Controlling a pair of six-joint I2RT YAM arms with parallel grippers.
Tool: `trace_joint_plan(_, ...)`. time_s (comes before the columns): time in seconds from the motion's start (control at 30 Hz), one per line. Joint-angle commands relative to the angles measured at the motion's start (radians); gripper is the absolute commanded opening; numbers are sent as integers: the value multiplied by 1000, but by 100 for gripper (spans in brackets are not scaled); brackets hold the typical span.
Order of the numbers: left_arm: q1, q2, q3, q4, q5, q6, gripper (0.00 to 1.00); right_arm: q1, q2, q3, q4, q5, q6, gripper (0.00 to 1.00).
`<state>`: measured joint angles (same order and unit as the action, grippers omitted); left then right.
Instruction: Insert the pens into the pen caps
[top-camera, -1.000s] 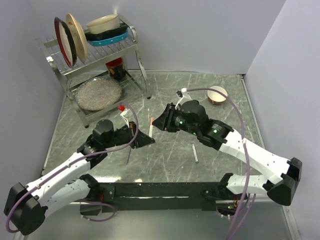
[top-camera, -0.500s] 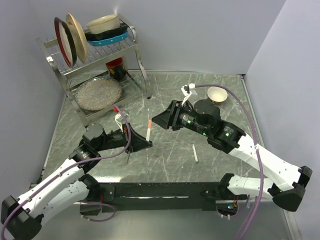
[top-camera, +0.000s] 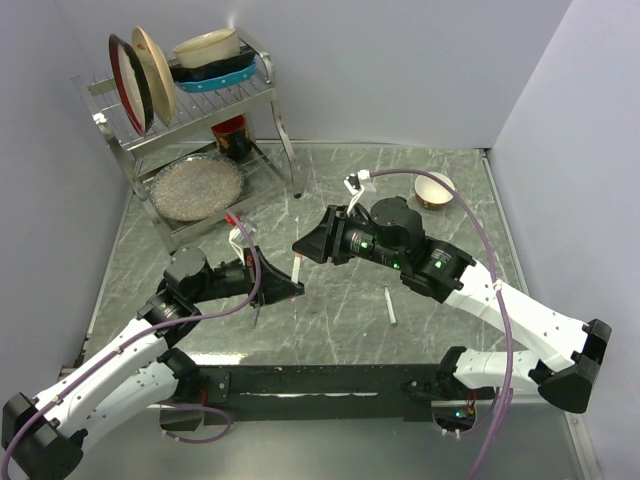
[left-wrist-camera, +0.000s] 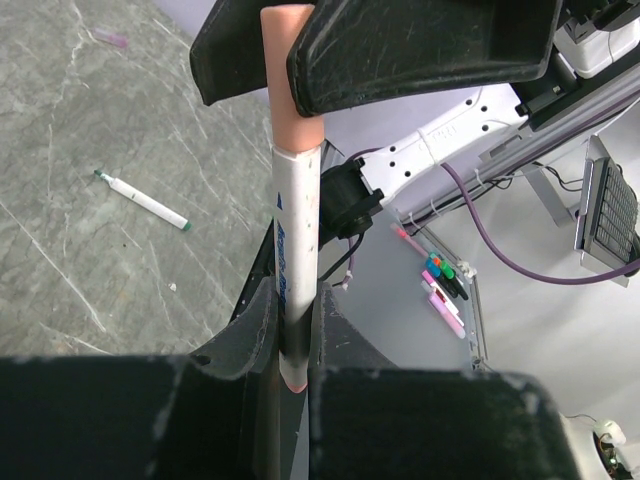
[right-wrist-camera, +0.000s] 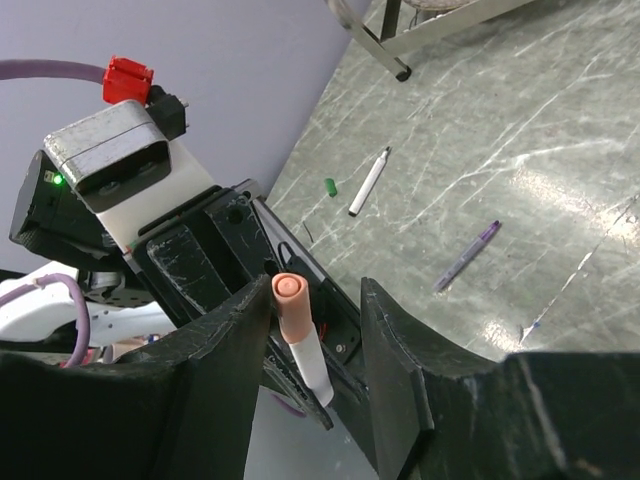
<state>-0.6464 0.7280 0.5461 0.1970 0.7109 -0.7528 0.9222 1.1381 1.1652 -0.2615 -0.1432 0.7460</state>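
**pen clamped left, right jaws loose round its cap**

nearest us on the grey-green marbled table (top-camera: 450, 200) lie a loose white marker pen with a green tip (top-camera: 391, 307), a small green cap (right-wrist-camera: 331, 186) well away from it, and a slim purple pen (right-wrist-camera: 467, 255). further in, our left gripper (left-wrist-camera: 295, 340) is clamped tight on the lower barrel of a thin white-barrelled marker pen (left-wrist-camera: 297, 230), held off the table. its salmon-pink tube cap (right-wrist-camera: 291, 300) sits on the top end, between the fingers of our right gripper (right-wrist-camera: 315, 300), which stands part open with a gap beside the cap. far back: steel wire dish rack (top-camera: 200, 100), brown-and-white bowl (top-camera: 436, 188).
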Motion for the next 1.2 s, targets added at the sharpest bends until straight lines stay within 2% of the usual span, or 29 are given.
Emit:
trace_joint_plan(0.0,2,-4,2,47,27,3,1,9,-1,44,67,16,-13,48)
trace_joint_plan(0.33,2,-6,-5,51,25,1,1,9,26,74,67,25,-17,47)
trace_joint_plan(0.4,2,-9,-6,51,24,1,1,10,25,65,76,19,-16,42)
trace_joint_plan(0.43,2,-9,-6,53,22,1,1,10,22,56,77,14,-16,36)
trace_joint_plan(0.6,2,1,6,56,4,-2,1,36,0,10,68,-13,-23,27)
trace_joint_plan(0.83,2,45,40,71,-30,-5,1,87,-40,-119,59,-36,-43,0)
trace_joint_plan(1.0,2,41,49,50,-109,24,1,99,-60,-165,39,-76,-53,0)
trace_joint_plan(1.07,4,31,64,22,-192,38,1,110,-69,-174,5,-43,-68,0)
trace_joint_plan(1.17,4,51,86,19,-231,40,1,130,-104,-220,-22,33,-62,0)
